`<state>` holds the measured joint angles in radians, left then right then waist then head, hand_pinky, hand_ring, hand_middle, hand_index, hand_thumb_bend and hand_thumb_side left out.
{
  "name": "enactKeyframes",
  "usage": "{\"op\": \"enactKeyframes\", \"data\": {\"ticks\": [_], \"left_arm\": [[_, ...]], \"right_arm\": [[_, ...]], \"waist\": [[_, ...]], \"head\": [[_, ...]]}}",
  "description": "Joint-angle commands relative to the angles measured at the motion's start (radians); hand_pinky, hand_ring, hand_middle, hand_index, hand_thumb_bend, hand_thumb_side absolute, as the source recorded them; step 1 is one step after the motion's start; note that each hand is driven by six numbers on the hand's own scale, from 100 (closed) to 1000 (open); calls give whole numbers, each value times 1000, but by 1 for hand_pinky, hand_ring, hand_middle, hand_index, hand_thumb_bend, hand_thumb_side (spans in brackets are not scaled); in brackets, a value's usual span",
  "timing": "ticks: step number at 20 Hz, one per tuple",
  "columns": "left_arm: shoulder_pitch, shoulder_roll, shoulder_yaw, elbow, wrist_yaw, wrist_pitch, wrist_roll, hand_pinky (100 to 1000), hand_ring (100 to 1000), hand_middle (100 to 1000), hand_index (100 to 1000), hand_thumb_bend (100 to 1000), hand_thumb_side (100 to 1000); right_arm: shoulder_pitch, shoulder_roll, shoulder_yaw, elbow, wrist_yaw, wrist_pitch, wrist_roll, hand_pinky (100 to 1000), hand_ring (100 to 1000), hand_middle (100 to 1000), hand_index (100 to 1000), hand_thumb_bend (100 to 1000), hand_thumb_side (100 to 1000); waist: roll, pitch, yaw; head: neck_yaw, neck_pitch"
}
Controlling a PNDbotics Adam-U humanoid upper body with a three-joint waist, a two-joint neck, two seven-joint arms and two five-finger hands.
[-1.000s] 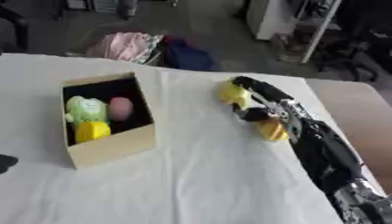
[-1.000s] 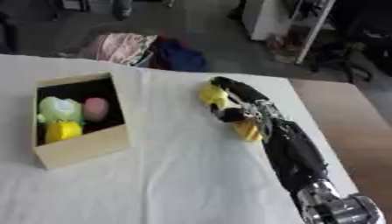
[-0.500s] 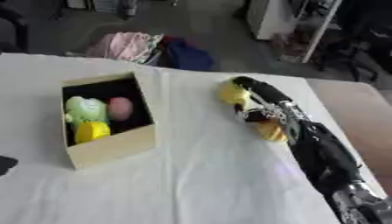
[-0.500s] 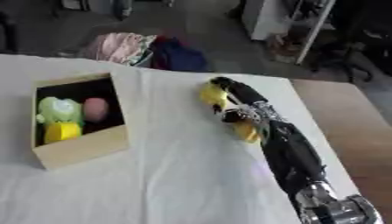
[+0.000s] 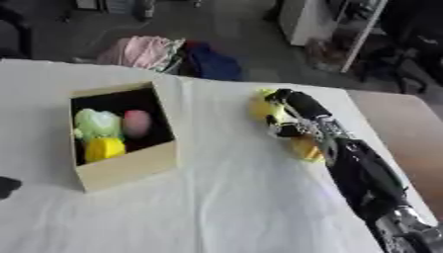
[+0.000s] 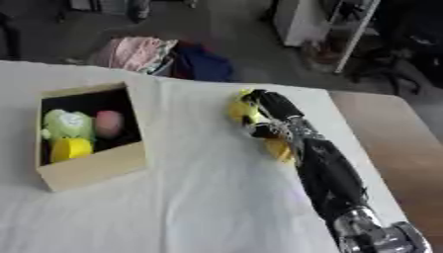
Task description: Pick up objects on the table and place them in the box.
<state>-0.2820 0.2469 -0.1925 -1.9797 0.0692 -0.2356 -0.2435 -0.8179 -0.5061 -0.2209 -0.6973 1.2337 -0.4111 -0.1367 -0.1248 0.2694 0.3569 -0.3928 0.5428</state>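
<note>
Almost nothing is changing versus the frames a second and half a second back: right hand [image 5: 290,111] is staying on the far side of the white tablecloth [image 5: 225,197], well apart from the box [image 5: 125,165], and the arm is lying along the same line. Only a small shift in framing, likely head motion.

Right hand is reaching over a yellow object [image 5: 261,106] at the far edge of the cloth. Fingers are looking curled down around it, so reading this as a grasp closing or just closed, but blur is making contact hard to confirm. Object is not lifting yet; it is sitting at table level.

Second yellow-orange object [image 5: 305,147] is lying just beside the forearm, nearer the camera, untouched.

Box is sitting to the robot's left, open top, already holding a pale green item [image 5: 97,123], a pink item [image 5: 136,122] and a yellow item [image 5: 104,148].

Left hand is showing only as a dark shape [image 5: 7,187] at the left edge; can't tell its fingers.

Judgement: task is partway done, two pieces remaining. Lack of motion is suggesting the grip is settling before the lift, then carrying left over the box wall.
</note>
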Motion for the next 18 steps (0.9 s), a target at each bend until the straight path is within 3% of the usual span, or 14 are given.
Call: {"op": "enactKeyframes", "data": {"ticks": [1,4,8,18], "left_arm": [[-13,17,2,-20,-6,-1,-3,756,700,566,728,100,608],[-13,17,2,-20,-6,-1,-3,757,701,566,729,100,608],[-14,17,3,-20,-5,-1,-3,757,700,566,729,100,608],[-16,18,4,-20,-3,0,-2,758,699,567,730,100,608]], "right_arm": [[-1,-19,7,15,37,3,-12,657,718,686,859,100,266],[-1,-22,11,12,80,2,-26,660,719,666,839,100,297],[3,-24,10,18,141,14,-53,624,675,598,742,100,328],[14,-31,6,38,167,46,-156,419,455,320,463,100,307]], "waist": [[-8,3,0],[-8,4,-1],[-8,3,0],[-9,2,1]], "head": [[0,-15],[1,-15],[1,-16],[2,-20]]}}
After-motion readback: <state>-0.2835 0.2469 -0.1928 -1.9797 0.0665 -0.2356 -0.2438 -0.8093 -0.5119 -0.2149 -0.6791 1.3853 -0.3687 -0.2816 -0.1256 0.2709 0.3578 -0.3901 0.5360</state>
